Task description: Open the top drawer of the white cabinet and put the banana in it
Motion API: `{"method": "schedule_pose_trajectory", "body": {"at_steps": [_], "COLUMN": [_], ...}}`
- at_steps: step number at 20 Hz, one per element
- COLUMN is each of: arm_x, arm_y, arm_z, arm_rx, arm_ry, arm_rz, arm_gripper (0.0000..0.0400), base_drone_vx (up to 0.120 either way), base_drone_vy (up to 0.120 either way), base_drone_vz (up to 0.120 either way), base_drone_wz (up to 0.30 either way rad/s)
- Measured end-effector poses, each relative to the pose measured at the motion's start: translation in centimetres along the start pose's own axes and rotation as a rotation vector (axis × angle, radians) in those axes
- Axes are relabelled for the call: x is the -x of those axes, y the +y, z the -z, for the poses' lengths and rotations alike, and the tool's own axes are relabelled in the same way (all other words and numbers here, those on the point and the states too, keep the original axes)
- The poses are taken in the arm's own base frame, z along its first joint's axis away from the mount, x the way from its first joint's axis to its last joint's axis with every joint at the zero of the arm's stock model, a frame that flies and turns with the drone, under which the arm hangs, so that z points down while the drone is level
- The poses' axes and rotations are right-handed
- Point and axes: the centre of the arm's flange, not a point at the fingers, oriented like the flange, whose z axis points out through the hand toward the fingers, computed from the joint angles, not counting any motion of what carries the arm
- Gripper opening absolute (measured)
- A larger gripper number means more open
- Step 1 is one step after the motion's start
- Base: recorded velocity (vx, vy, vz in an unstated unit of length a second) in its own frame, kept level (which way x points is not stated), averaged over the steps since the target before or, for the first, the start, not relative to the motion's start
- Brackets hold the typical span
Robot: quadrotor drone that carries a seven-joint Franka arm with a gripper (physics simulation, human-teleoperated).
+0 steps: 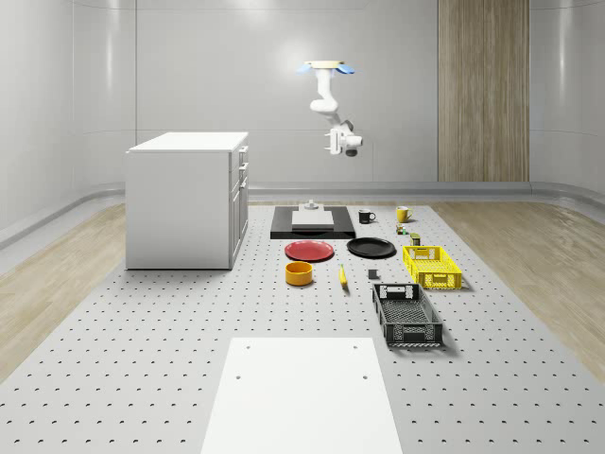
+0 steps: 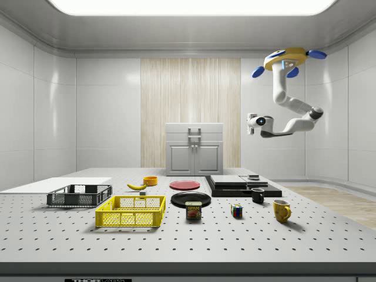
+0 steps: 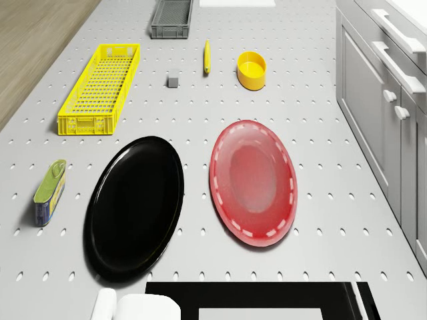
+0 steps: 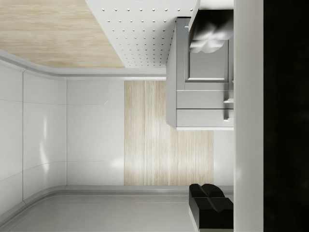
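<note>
The white cabinet [image 1: 189, 200] stands at the whole-scene view's left, its drawers all flush; its front with the handles [image 2: 194, 133] faces the side camera. The yellow banana [image 1: 342, 275] lies on the table between an orange bowl and a small grey block; it is also in the side view [image 2: 137, 186] and the drone view [image 3: 207, 55]. My drone [image 1: 326, 68] hovers high over the black platform, to the right of the cabinet. My gripper [image 1: 333, 146] hangs in mid-air, pointing toward the cabinet [image 4: 203, 99], far from handles and banana. Its fingertips [image 4: 199, 191] sit wide apart, holding nothing.
On the table lie a red plate [image 1: 310, 251], a black plate [image 1: 371, 248], an orange bowl [image 1: 299, 273], a yellow basket [image 1: 431, 266], a dark crate [image 1: 406, 315], a black platform [image 1: 312, 223], two mugs, a can [image 2: 193, 210] and a white sheet [image 1: 301, 392].
</note>
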Motion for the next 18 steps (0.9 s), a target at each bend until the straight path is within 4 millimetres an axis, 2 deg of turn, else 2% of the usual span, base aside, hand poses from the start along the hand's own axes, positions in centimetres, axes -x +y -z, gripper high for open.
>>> {"method": "schedule_pose_trajectory", "body": {"at_steps": [7,12,18], "arm_x": [0.0,0.0,-0.01], "arm_y": [0.0,0.0,0.0], "arm_z": [0.0,0.0,0.0], "arm_rx": [0.0,0.0,0.0], "arm_ry": [0.0,0.0,0.0], "arm_rz": [0.0,0.0,0.0], "arm_gripper": [0.04,0.04,0.04], "base_drone_vx": [0.12,0.12,0.12], "base_drone_vy": [-0.12,-0.016,-0.12], "base_drone_vz": [0.0,0.0,0.0], "base_drone_wz": [0.0,0.0,0.0]}}
